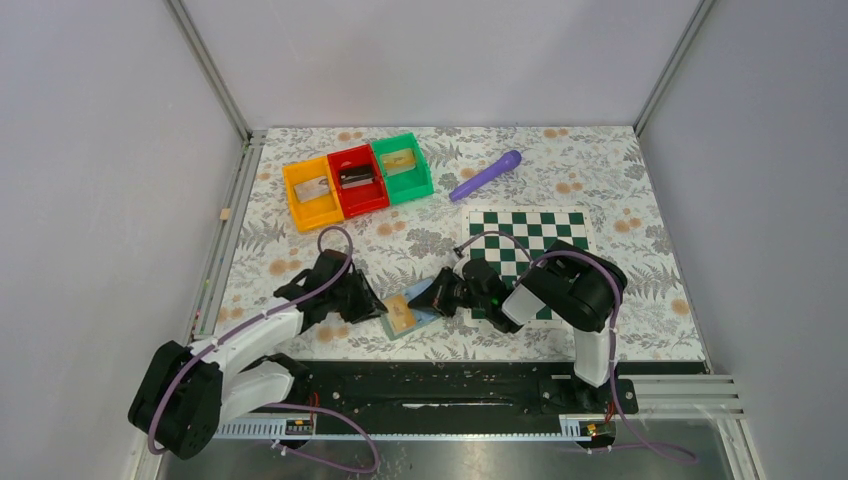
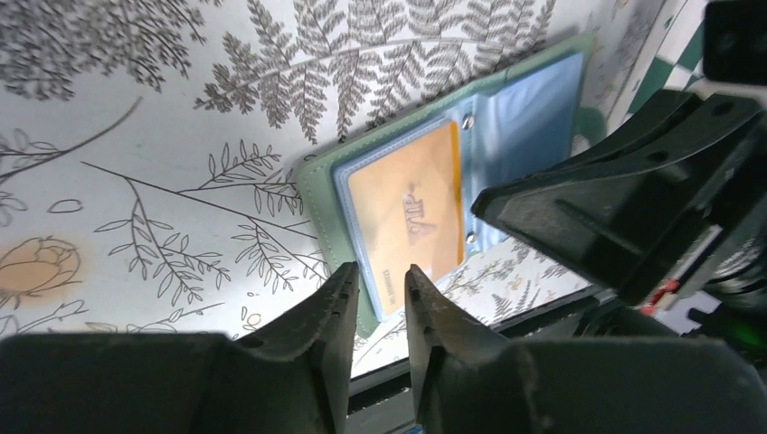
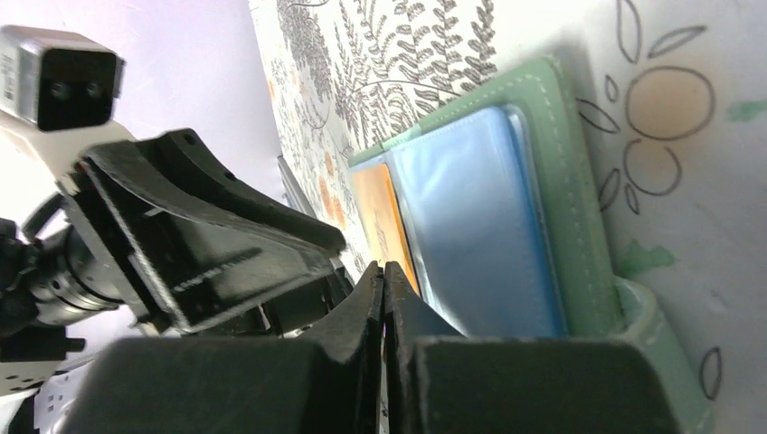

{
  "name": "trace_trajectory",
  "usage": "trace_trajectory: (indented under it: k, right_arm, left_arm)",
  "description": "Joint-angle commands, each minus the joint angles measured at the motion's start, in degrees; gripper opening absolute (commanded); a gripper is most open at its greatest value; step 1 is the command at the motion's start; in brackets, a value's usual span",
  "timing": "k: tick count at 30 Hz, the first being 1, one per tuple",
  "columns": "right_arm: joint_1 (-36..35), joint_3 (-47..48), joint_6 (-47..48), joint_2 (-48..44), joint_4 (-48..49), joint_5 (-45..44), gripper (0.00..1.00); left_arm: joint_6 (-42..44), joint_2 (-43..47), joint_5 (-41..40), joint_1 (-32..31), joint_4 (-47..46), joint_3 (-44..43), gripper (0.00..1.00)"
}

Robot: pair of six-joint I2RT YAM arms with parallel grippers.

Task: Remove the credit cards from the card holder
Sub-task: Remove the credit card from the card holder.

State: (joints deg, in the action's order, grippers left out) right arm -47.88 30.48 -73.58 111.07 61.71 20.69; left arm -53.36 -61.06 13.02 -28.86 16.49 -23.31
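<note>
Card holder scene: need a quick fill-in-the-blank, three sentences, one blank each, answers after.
1. The card holder lies ___, not folded shut, with a credit card showing in one sleeve.
2. The right gripper has its jaws ___.
3. Between the orange bin and the green bin sits a ___ bin.
Missing words: open; shut; red.

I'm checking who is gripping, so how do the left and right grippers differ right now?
The left gripper has its jaws slightly apart; the right gripper has them pressed shut. The left one reaches the card holder at the end showing the orange credit card; the right one at the opposite, blue end. Both are black and low over the holder.
</note>
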Motion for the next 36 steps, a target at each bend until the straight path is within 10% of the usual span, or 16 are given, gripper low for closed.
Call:
trace_trajectory:
  k: [1,11,36]
  right_arm:
    - [0.51,-1.65,1.90,-1.99,1.36,0.59,0.00]
    - [0.00,3.73,17.55,-15.14,-28.07,-1.62,0.27]
    - [-3.01,1.95,6.51,-1.73,-12.62,-1.94,0.20]
  left_arm:
    - [2.75,1.66,-2.10,2.36,5.60,-3.99,0.29]
    - [-0.32,4.48,1.01,2.43,-2.46,2.44,0.41]
    - [-0.73,-3.27,6.27,0.71,-20.84,6.50,0.35]
